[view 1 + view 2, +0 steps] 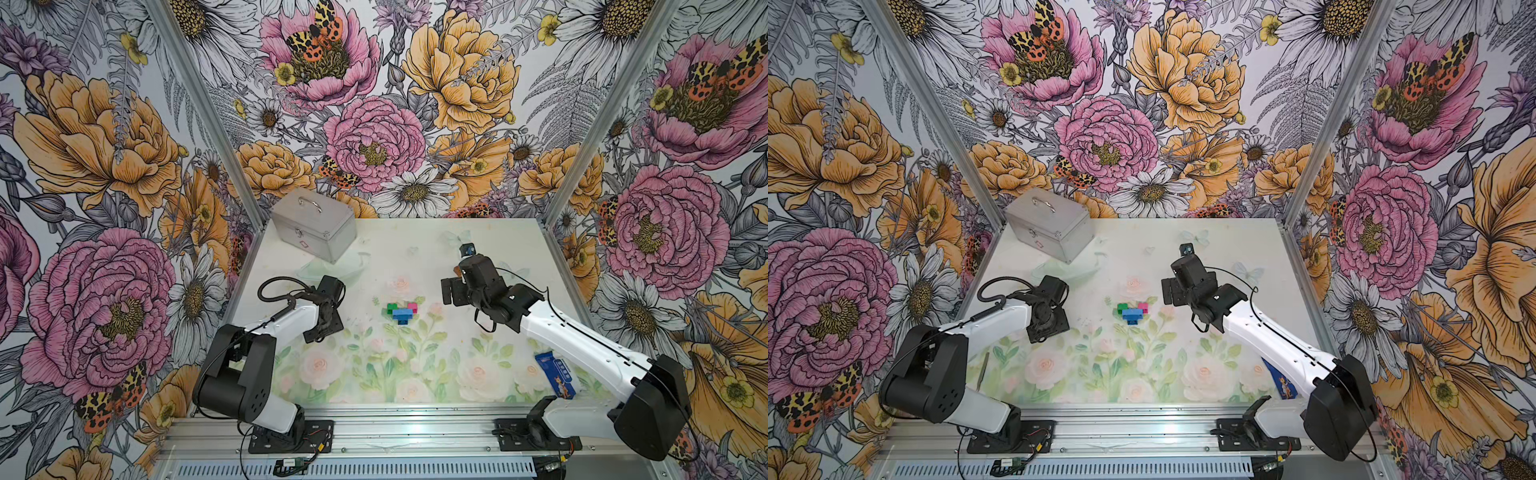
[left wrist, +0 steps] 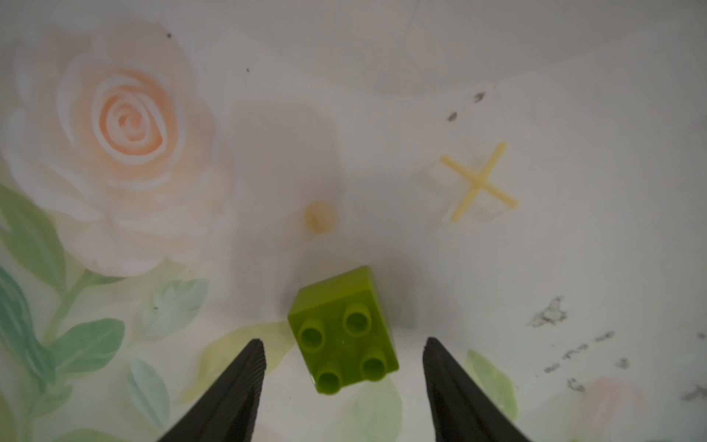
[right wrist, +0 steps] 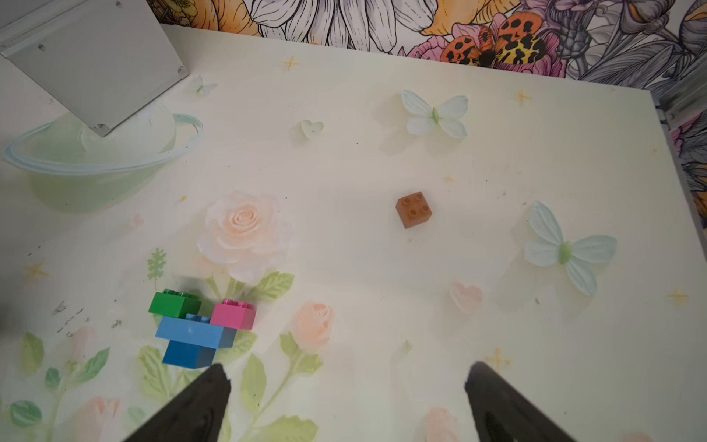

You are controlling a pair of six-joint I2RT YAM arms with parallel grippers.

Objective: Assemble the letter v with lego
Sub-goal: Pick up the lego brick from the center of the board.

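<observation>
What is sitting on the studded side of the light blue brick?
A green brick sits on one end of the light blue brick, a pink brick on the other; bare studs show between them. The studs under those two are covered.

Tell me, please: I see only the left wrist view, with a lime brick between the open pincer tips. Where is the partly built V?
Observer: The partly built V lies between the two arms in both top views.
Operator: Which bricks does it have?
Observer: Four: green brick, pink brick, light blue brick, dark blue brick.
Operator: Is any brick loose elsewhere?
Observer: A brown brick sits alone in the right wrist view, ahead of the open right pincer.
</observation>
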